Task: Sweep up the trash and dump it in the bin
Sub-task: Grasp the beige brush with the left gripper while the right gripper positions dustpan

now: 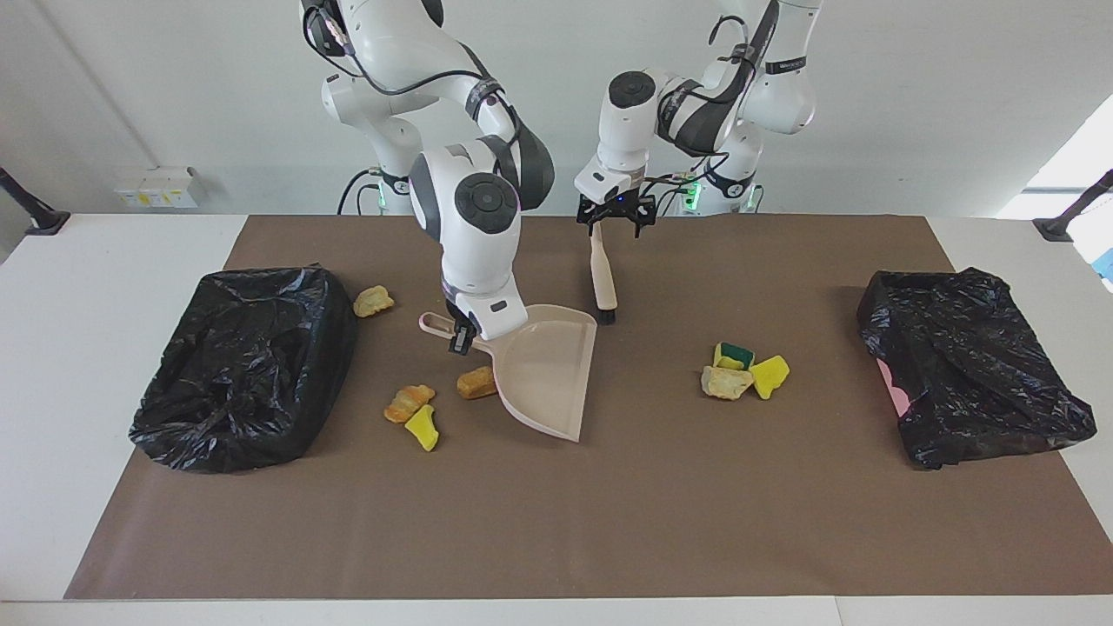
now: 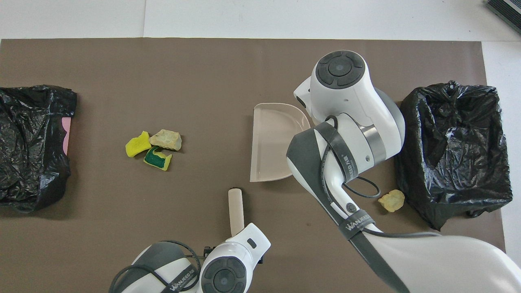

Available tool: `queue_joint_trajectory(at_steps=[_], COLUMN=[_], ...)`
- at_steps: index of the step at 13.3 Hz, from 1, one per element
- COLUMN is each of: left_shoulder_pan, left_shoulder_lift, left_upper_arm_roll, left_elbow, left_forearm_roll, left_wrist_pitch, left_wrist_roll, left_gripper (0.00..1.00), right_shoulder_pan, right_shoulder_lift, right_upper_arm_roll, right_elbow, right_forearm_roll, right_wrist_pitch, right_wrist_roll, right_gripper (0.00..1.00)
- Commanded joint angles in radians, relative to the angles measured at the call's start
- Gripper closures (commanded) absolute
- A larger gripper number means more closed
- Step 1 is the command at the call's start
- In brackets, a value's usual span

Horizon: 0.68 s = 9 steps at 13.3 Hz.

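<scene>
2 grippers work: the right gripper (image 1: 461, 335) clamps the dustpan (image 1: 546, 369) handle beside 3 trash chunks (image 1: 423, 402); the left gripper (image 1: 614, 219), fingers spread, seems to straddle the brush (image 1: 602, 269) handle. 3 more chunks (image 1: 741, 370) lie toward the left arm's bin (image 1: 965, 365).

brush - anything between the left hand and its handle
Nothing visible. The left hand hangs open right over the handle end of the brush, which lies bare on the mat. The dustpan, held in the right hand, sits farther from the robots, beside the bristle end.
</scene>
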Motion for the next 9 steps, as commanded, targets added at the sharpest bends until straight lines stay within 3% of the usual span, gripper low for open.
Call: queue_joint_trajectory(at_steps=[1,2,4,5,9], left_shoulder_pan=[-0.028,-0.028,-0.024,-0.024,-0.008], left_shoulder_lift=[-0.027,-0.026,-0.026,-0.026,-0.027], left_upper_arm_roll=[0.019,0.019,0.019,0.019,0.024], left_elbow=[-0.038,-0.038,-0.038,-0.038,-0.024], left_forearm_roll=[-0.010,-0.010,-0.010,-0.012,-0.018], left_wrist_pitch=[0.025,0.023,0.020,0.019,-0.004], left_wrist_roll=[-0.013,-0.013,-0.011,-0.004,0.024], left_gripper=[0.00,0.12,0.89,1.00,1.00], right_shoulder_pan=[-0.015,-0.028,-0.030,-0.028,-0.019], right_shoulder_lift=[-0.061,-0.061,-0.061,-0.063,-0.058], right_upper_arm_roll=[0.007,0.007,0.007,0.007,0.004], right_elbow=[-0.096,-0.096,-0.096,-0.095,-0.073], right_forearm_roll=[-0.022,-0.018,-0.018,-0.019,-0.027], right_wrist_pitch=[0.063,0.059,0.040,0.025,0.002], right_wrist_roll=[-0.057,-0.103,-0.116,-0.117,-0.108], right_gripper=[1.00,1.00,1.00,1.00,1.00])
